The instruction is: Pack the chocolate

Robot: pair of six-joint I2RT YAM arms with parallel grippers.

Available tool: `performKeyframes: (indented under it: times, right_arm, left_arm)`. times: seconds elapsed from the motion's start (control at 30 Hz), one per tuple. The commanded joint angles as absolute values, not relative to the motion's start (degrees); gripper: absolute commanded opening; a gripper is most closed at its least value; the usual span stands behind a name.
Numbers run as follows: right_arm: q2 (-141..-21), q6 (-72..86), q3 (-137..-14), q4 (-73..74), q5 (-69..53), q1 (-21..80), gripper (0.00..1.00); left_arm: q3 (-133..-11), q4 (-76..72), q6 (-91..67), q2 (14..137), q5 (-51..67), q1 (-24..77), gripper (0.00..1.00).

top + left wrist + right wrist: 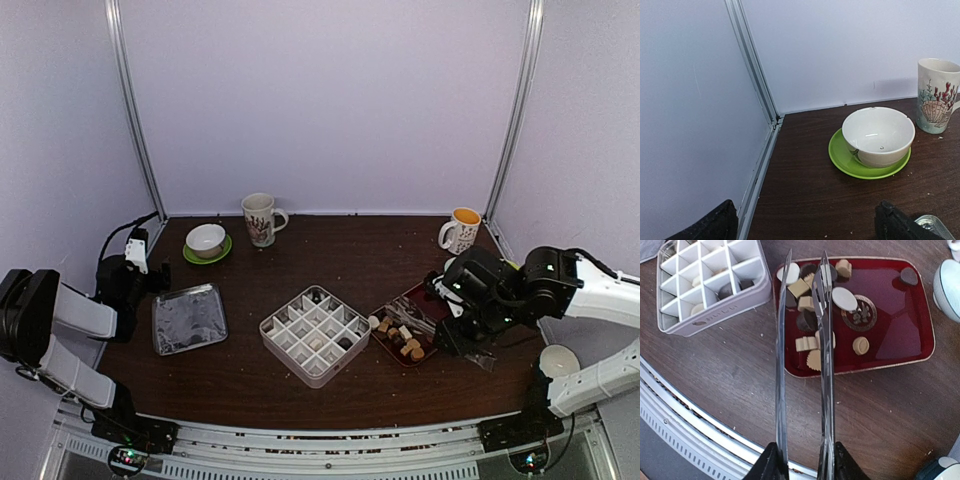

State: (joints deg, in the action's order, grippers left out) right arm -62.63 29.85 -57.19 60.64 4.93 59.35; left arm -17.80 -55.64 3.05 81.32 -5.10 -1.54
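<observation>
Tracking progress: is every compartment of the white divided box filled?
No, most compartments of the white divided box sit empty; only a few hold chocolate.

Tabletop (350,265): dark brown wood grain. Tray (900,330): glossy red, pale rim, dark round emblem at centre. Chocolate (844,298): dark brown, tan, white. Box (715,310): white grid. Saucer (840,152): lime green. Bowl (879,135): white. Mug (936,95): cream, with tan shell and red coral print. Tongs (781,365): bare silver metal.

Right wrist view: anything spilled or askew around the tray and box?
Nothing spilled: the chocolate sits in the red tray or the divided box. The box lies diagonal to the table edge, pale crumbs dot the table near it, and one dark piece lies alone in a tray corner.
</observation>
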Motion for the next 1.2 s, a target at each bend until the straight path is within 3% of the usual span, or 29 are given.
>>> performKeyframes:
  times: [0.0, 0.5, 1.17]
  right_arm:
    - [-61.41, 31.23, -55.47, 65.68, 3.15, 58.12, 0.35]
    - [-65.62, 25.74, -54.35, 60.61, 1.58, 49.36, 0.36]
    - [-74.56, 20.29, -57.25, 59.00, 4.72, 46.01, 0.36]
  left_arm:
    - [-19.07, -57.83, 2.52, 81.65, -5.18, -1.98, 0.98]
    - [-18.98, -57.83, 2.54, 81.64, -5.19, -2.01, 0.98]
    - [-18.98, -57.82, 2.55, 81.65, -5.19, -2.02, 0.98]
